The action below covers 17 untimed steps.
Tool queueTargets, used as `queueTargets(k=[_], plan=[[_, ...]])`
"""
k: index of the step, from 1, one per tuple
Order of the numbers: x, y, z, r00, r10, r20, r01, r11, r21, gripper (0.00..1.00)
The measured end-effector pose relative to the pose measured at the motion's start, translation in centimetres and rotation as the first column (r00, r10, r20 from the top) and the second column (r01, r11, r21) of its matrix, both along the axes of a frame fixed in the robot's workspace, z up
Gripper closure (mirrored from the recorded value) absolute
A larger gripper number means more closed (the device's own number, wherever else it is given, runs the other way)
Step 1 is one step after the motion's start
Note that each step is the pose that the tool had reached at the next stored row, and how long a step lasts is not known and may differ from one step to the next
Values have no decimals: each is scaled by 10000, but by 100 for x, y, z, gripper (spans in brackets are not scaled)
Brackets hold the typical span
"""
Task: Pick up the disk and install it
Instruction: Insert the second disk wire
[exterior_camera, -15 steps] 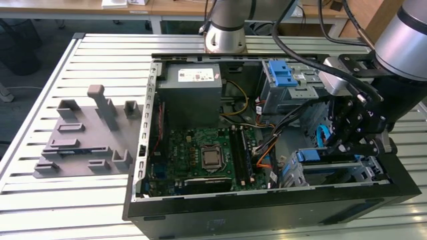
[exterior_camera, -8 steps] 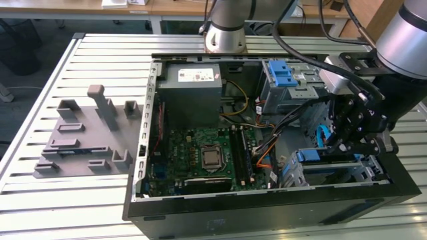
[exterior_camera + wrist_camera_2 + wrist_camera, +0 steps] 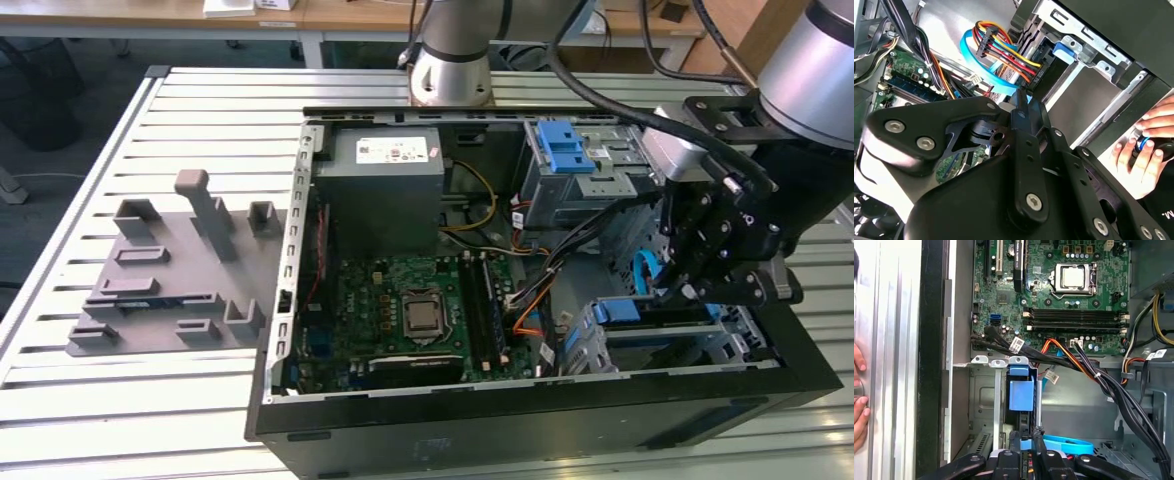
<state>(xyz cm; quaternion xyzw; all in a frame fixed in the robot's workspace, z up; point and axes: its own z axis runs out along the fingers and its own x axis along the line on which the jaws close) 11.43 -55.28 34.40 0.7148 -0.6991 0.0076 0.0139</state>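
gripper [image 3: 714, 285] low in the open computer case [image 3: 534, 420], frame's lower right, hovering over the drive bay | finger state: cannot tell | disk [image 3: 654, 312]: blue-railed edge showing in the bay beneath the gripper, apparently seated | blue plastic latch [image 3: 1021, 390] glossy, on a stamped metal cage | a person's hand [image 3: 1144, 145] nearby

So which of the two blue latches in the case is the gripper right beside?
The gripper sits by the blue latch in the lower bay, toward the case's front. The other blue latch tops the upper drive cage near the power supply, well clear of it.
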Motion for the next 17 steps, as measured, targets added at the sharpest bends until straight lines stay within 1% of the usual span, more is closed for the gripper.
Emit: queueTargets(k=[4,5,6,7,8,17], plan=[[0,0,27,10000,0,-10,0,10000,1,76],[0,0,27,10000,0,-12,0,10000,3,78],[0,0,27,10000,0,-12,0,10000,3,84],[0,0,28,10000,0,-13,0,10000,2,84],[0,0,29,10000,0,-13,0,10000,0,89],[0,0,29,10000,0,-14,0,10000,-1,89]])
